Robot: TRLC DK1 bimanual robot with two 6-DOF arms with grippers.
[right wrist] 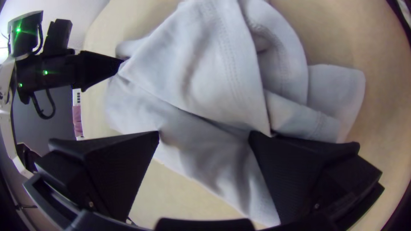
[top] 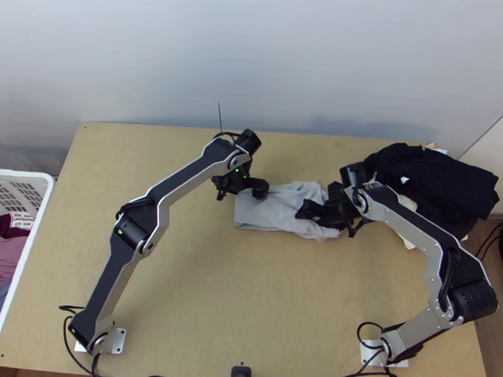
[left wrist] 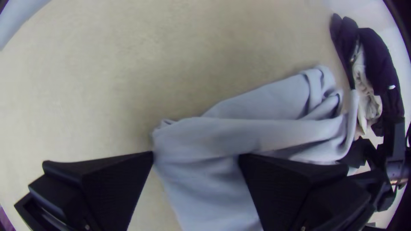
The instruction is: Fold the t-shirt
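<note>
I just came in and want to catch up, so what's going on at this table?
Two robot arms are at work on a pale shirt, which lies bunched and partly folded on the table. The left gripper is at one end of it and the right gripper at the other, both with fingers open over the cloth. The shirt isn't neatly folded yet.

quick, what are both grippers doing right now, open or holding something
Left gripper: open, fingers apart at the pale shirt.
Right gripper: open too, fingers apart, not clamped on the shirt.
</note>
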